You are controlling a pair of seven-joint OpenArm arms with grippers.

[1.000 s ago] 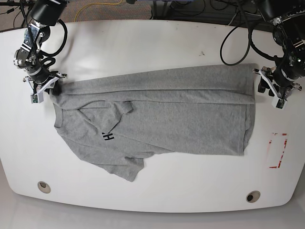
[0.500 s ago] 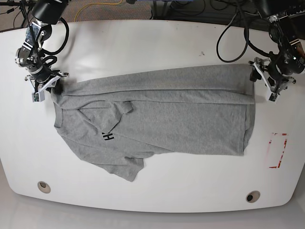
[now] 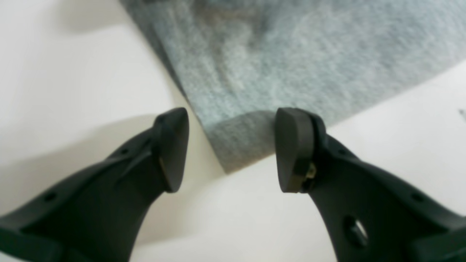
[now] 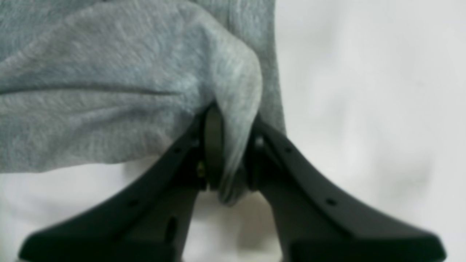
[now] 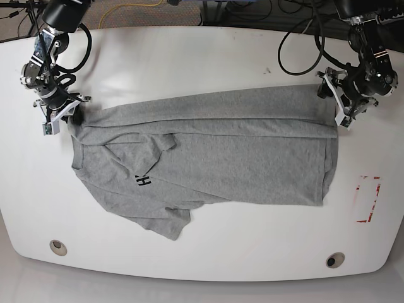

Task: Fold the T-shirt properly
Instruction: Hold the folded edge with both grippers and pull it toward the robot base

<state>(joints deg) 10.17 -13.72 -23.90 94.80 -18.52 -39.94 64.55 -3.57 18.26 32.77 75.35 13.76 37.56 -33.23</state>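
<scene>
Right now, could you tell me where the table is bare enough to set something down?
Bare table lies beyond the T-shirt, between the arms, and along the near edge below its hem. It is crowded at the shirt's ends: right gripper, left gripper.

Heather-grey T-shirt, black letters; white table; black hands.

The T-shirt runs off both wrist views' edges, and its black letters are partly folded under.

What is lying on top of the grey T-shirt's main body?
A long strip of the T-shirt itself is folded over along its far edge, and one sleeve lies doubled across the chest, hiding part of the black lettering. Whatever is printed under that sleeve cannot be seen.
</scene>
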